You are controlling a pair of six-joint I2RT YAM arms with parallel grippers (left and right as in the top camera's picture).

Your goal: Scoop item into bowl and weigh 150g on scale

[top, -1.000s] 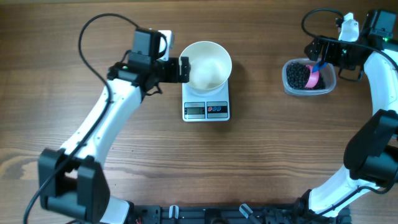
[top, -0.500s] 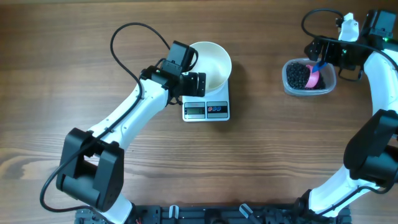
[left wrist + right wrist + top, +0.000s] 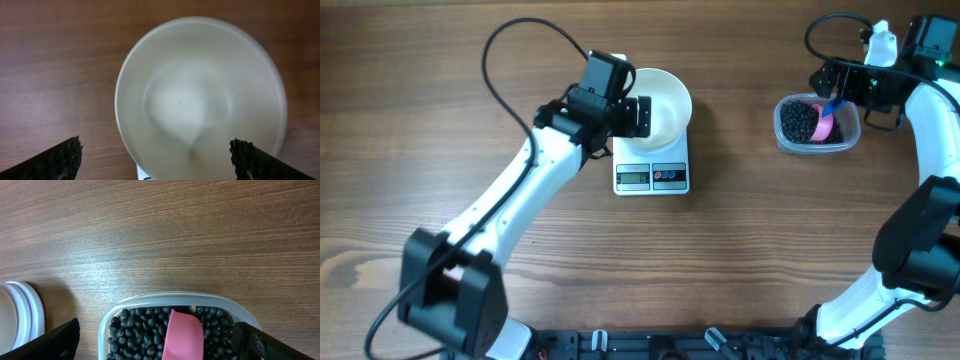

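The white bowl (image 3: 665, 95) stands on the scale (image 3: 652, 177) with nothing in it. My left gripper (image 3: 640, 116) hangs open over the bowl's left rim. In the left wrist view the bowl (image 3: 200, 95) fills the frame, and the left gripper (image 3: 157, 161) has its dark fingertips (image 3: 62, 157) wide on either side. The item, a heap of black beans (image 3: 798, 122), lies in a clear tub (image 3: 817, 147) at the right with a pink scoop (image 3: 825, 125) in it. My right gripper (image 3: 157, 341) is open above the beans (image 3: 140, 330) and the scoop (image 3: 182, 335), holding nothing.
The scale's display and buttons (image 3: 652, 178) face the table's front edge. A black cable (image 3: 510, 55) loops off the left arm. A white rounded edge (image 3: 22, 312) shows at the left of the right wrist view. Bare wood lies between scale and tub.
My left gripper swung from beside the bowl's left side to over its left rim, dipping toward the scale and then back up a little. The right arm has not moved.
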